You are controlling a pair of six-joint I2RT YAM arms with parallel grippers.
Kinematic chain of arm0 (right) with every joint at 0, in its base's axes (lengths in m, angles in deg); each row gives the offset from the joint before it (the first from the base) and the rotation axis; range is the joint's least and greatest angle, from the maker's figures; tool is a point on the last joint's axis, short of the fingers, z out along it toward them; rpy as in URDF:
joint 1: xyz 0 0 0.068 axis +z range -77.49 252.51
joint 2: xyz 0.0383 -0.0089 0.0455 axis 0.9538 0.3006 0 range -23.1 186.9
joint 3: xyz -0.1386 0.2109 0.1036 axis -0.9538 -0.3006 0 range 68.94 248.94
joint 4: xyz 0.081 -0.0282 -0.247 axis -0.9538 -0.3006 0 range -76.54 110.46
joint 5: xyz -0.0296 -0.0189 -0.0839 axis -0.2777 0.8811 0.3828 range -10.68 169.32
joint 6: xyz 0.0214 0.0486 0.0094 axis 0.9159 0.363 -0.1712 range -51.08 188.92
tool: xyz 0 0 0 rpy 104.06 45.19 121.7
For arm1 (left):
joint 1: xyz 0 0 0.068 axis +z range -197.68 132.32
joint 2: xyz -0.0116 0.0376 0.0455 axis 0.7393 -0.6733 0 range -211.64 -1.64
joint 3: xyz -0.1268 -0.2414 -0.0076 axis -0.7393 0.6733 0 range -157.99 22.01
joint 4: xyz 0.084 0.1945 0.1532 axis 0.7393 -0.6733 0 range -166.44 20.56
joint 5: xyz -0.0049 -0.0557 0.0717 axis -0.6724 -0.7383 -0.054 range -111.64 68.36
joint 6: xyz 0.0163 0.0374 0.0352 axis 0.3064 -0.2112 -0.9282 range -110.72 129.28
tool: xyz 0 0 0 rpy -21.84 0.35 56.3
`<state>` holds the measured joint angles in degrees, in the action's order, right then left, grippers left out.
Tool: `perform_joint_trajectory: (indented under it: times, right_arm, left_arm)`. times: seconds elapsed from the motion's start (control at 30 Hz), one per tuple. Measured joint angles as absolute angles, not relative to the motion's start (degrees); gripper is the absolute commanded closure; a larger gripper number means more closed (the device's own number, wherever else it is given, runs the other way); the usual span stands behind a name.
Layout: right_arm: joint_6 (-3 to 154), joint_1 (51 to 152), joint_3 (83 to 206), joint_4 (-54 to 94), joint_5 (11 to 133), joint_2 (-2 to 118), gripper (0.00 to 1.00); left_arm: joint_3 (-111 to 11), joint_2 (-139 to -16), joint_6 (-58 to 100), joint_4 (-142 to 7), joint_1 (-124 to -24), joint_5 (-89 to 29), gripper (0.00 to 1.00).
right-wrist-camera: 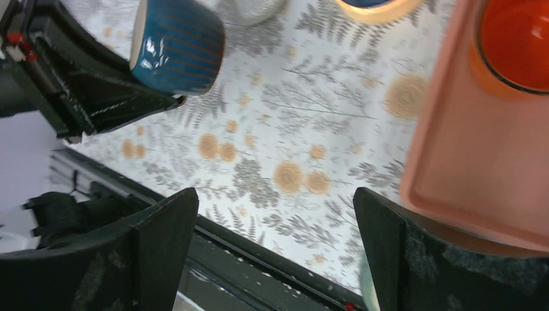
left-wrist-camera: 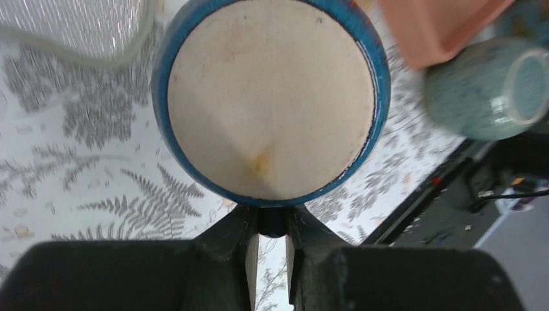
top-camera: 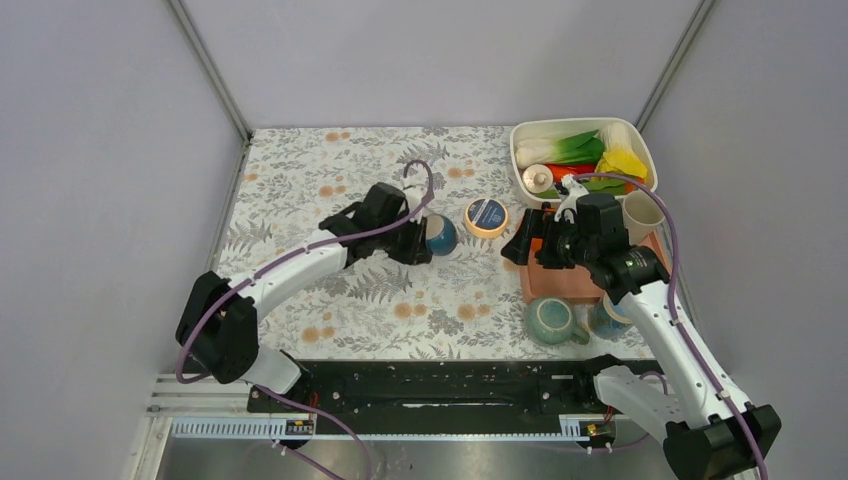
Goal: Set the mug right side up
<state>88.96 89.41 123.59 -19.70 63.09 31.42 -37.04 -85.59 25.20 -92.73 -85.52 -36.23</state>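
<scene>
The mug is dark blue with a bare beige base. It is held on its side, the base turned toward the left wrist camera. My left gripper is shut on a dark part at the mug's lower edge, apparently the handle. In the right wrist view the mug shows sideways at the upper left, with the left fingers beneath it. The mug's opening is hidden. My right gripper hangs open over the patterned cloth near the pink tray, holding nothing.
A round orange-rimmed tin sits just right of the mug. A green mug stands upside down by the tray, next to another cup. A white tub of vegetables and a cream cup stand at the back right.
</scene>
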Motion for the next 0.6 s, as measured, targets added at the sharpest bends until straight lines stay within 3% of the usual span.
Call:
perform_joint_trajectory:
  times: [0.3,0.6]
  right_arm:
    - [103.6,92.5,117.8,1.9,56.5,26.1,0.00]
    - [115.5,93.6,114.8,23.2,51.8,26.1,0.01]
  left_arm:
    - [-53.8,-85.4,27.8,-93.7,-83.9,-47.5,1.00]
    - [-56.7,-85.2,30.7,-94.8,-84.8,-55.8,1.00]
